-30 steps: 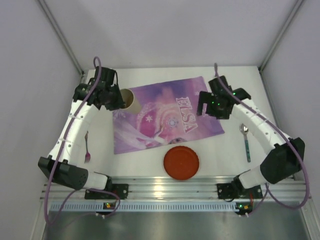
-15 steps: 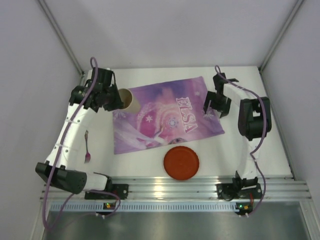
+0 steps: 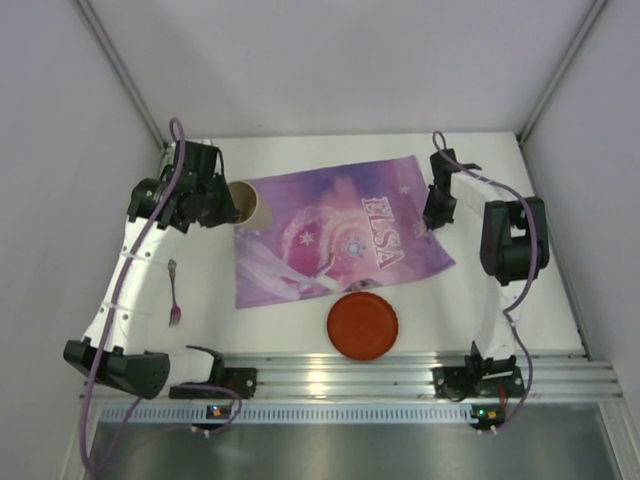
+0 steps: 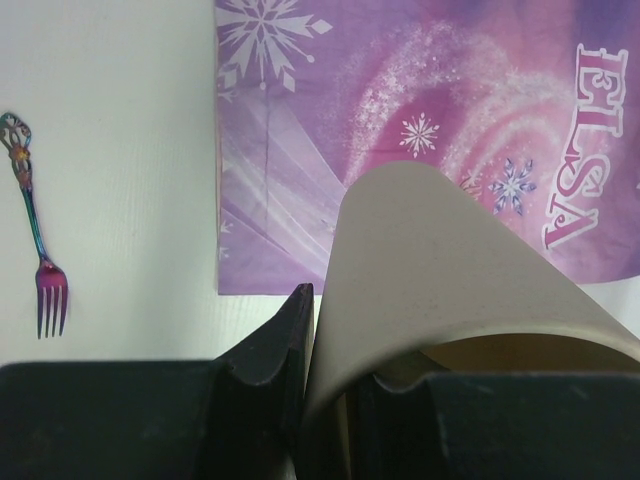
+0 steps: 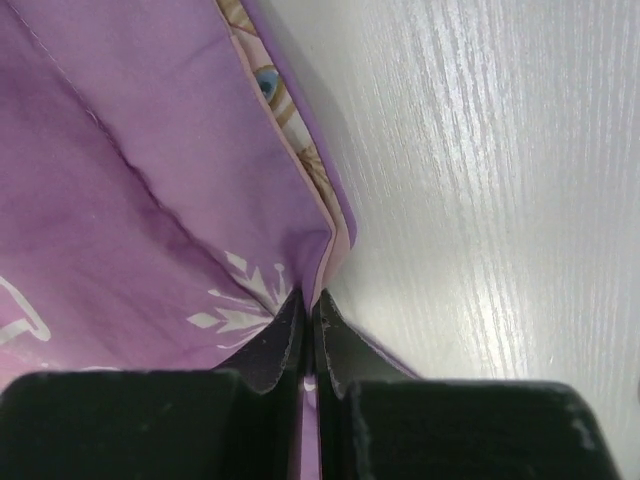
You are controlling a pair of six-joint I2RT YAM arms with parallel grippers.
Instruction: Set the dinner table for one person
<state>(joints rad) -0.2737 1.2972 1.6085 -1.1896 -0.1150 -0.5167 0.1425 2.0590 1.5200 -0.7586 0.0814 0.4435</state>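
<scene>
The dinner table (image 3: 300, 150) is just a plain, smooth white top with a faint grain and some glare. It runs under everything, out to the silver rail (image 3: 350, 372) on its near edge by my bases. My left claw (image 3: 215, 200) is clamped on the wall of a tan paper cup (image 3: 247, 203), tilted at the far-left corner of the purple ELSA placemat (image 3: 320, 240), and my right claw (image 3: 437, 215) is pinched tight on that placemat's right edge. A fork (image 3: 173, 292) lies on the left and a red plate (image 3: 362, 325) sits near the rail.
</scene>
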